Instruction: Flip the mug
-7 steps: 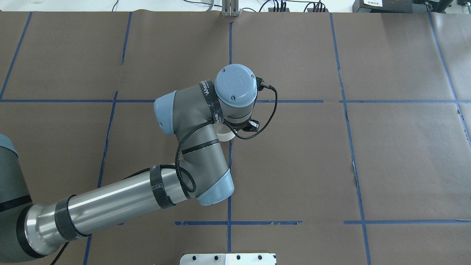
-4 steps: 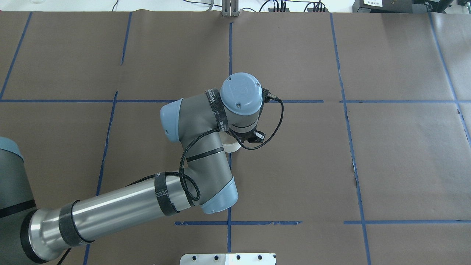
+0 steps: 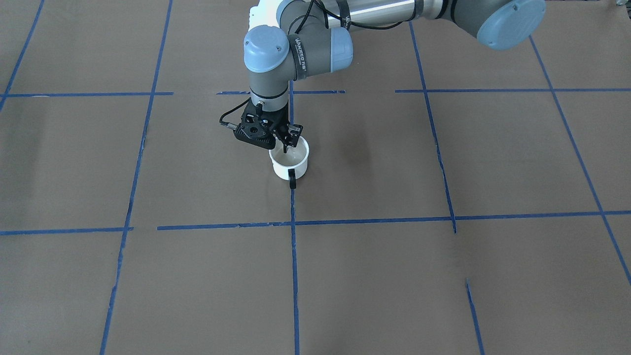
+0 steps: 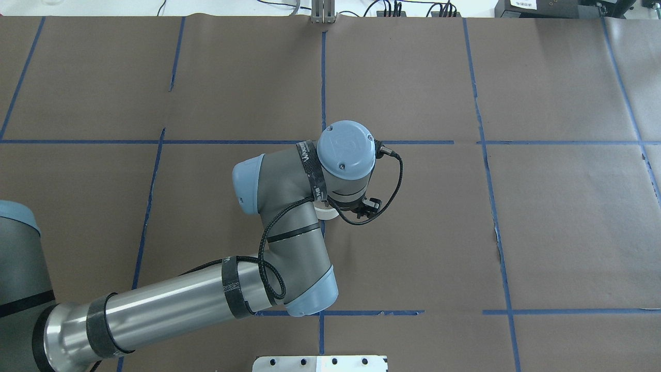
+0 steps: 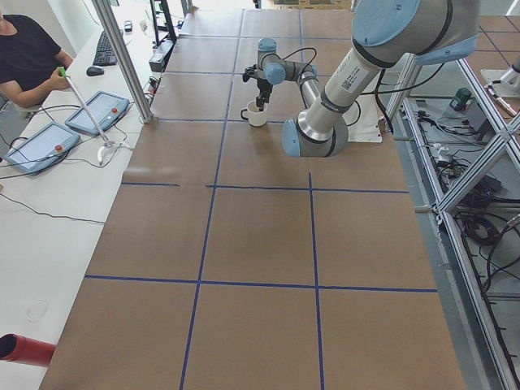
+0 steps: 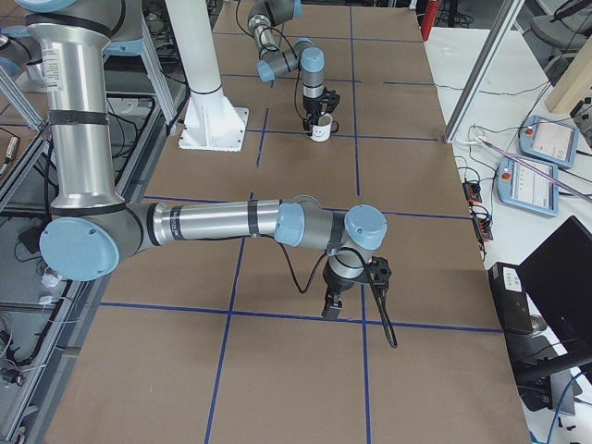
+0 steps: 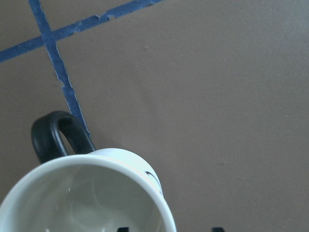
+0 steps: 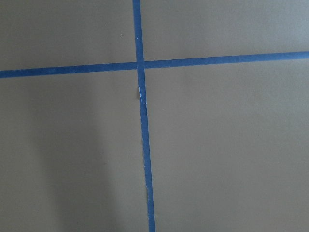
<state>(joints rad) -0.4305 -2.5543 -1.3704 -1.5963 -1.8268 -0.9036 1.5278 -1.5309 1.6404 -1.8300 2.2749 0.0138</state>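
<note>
The white mug (image 3: pixel 288 160) stands upright, mouth up, near the middle of the table, with its black loop handle (image 3: pixel 293 180) pointing away from the robot over a blue tape line. My left gripper (image 3: pixel 289 139) points down at the mug's rim on the robot's right. One finger is inside the mug and one outside, opening from the wall. The left wrist view shows the mug's mouth (image 7: pixel 82 193) and handle (image 7: pixel 46 133). From overhead only a sliver of the mug (image 4: pixel 325 213) shows under the wrist. My right gripper (image 6: pixel 331 310) hangs over a tape crossing; I cannot tell if it is open or shut.
Brown paper with a blue tape grid (image 3: pixel 291 222) covers the table. A white mounting plate (image 4: pixel 320 363) sits at the robot's edge. A person (image 5: pixel 24 57) and tablets (image 5: pixel 97 110) are at a side table beyond the far edge.
My left wrist has moved toward the robot and slightly right in the overhead view, and the mug has moved with it.
</note>
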